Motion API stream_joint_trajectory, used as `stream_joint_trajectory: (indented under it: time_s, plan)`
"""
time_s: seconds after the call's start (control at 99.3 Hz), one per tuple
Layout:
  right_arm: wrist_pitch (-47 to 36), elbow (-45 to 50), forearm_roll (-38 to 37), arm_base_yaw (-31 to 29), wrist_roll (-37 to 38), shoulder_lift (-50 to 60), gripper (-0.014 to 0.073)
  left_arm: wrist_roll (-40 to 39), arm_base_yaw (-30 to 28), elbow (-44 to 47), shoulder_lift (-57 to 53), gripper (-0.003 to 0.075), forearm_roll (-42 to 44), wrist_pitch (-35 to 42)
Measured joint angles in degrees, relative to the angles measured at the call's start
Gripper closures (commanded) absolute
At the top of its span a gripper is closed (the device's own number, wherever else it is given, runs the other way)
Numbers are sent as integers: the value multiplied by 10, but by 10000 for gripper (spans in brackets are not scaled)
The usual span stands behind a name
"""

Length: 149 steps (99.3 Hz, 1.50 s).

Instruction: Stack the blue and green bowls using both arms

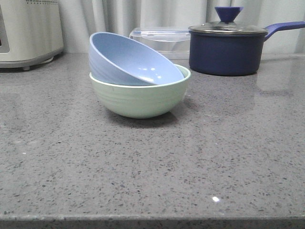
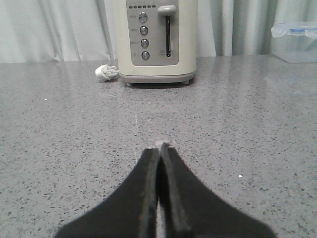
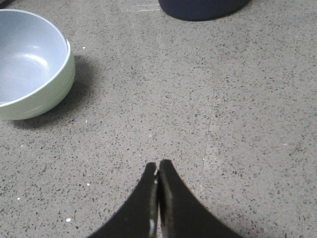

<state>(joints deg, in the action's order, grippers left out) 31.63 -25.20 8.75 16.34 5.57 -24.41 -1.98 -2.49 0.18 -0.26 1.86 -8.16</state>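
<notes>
The grey speckled stone countertop (image 1: 152,171) lies bare from its front edge back to the bowls, with wide open surface on both sides of them. The round, matte pale periwinkle-blue bowl (image 1: 131,59) sits tilted inside the round, matte pale mint-green bowl (image 1: 139,98), its rim raised on the robot's left and dipping toward the right. Behind them stand a dark navy lidded saucepan (image 1: 226,50) with a blue handle, a clear plastic lidded container (image 1: 159,39) and, at the far left, a cream appliance (image 1: 28,31).

Only the left wrist view shows that appliance's face: a cream toaster (image 2: 157,39) with round buttons and a lever, a white plug (image 2: 105,73) lying beside it. Only the right wrist view looks down into the stacked bowls.

Neither arm appears in the front view. The left gripper (image 2: 159,148) has its black fingers pressed together on nothing, above bare counter. The right gripper (image 3: 158,163) is likewise closed and empty, well apart from the bowls.
</notes>
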Motion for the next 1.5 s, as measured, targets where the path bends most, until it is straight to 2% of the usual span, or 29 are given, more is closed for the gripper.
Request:
stream_joint_trajectory:
  time_s: [0.675,0.856,1.047,1.299,1.5]
  plan:
    - [0,0,0,0,0,0,673,0,0,0,0,741,0,0]
    - [-7,4,-1,-18,0,0,673,0,0,0,0,741,0,0]
    - [-94,56,-3,-60,0,2,673,0,0,0,0,741,0,0]
    - [-248,148,-37,-81,0,55,673,0,0,0,0,741,0,0]
    - [-311,204,-81,-90,0,101,673,0,0,0,0,741,0,0]
